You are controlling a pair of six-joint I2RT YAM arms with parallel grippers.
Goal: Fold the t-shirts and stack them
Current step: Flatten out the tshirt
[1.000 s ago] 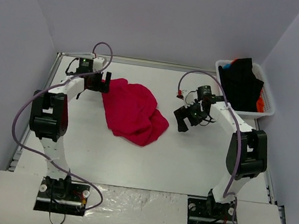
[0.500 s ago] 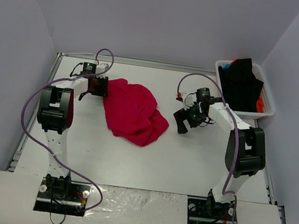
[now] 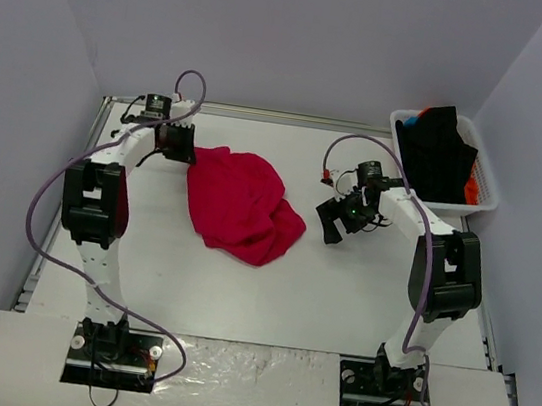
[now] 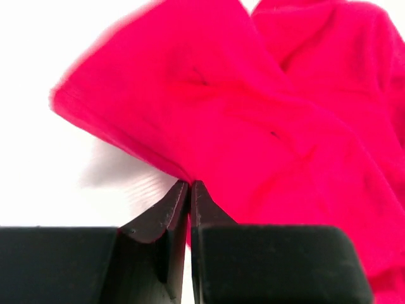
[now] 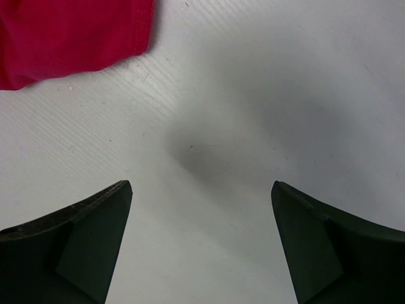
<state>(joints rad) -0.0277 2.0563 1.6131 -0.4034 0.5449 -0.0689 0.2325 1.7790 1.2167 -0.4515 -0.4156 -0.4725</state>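
The red shirt (image 3: pixel 243 204) lay crumpled in a heap on the counter (image 3: pixel 340 284), left of centre and nowhere near flat. We judged this the spreading step, with no fold made yet. Our left tool (image 4: pixel 190 191) was clenched on the shirt's far-left edge, jaws pressed together, cloth pinched at the tips. Our right tool (image 5: pixel 202 190) gaped wide over bare counter, just beside the shirt's right hem, holding nothing. Next, it likely needed an opposite corner to pull the cloth open. More shirts (image 3: pixel 438 151) sat in the basket (image 3: pixel 489 189).

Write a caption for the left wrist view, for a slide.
Left gripper shut on an edge of the crumpled red t-shirt, over the white table.
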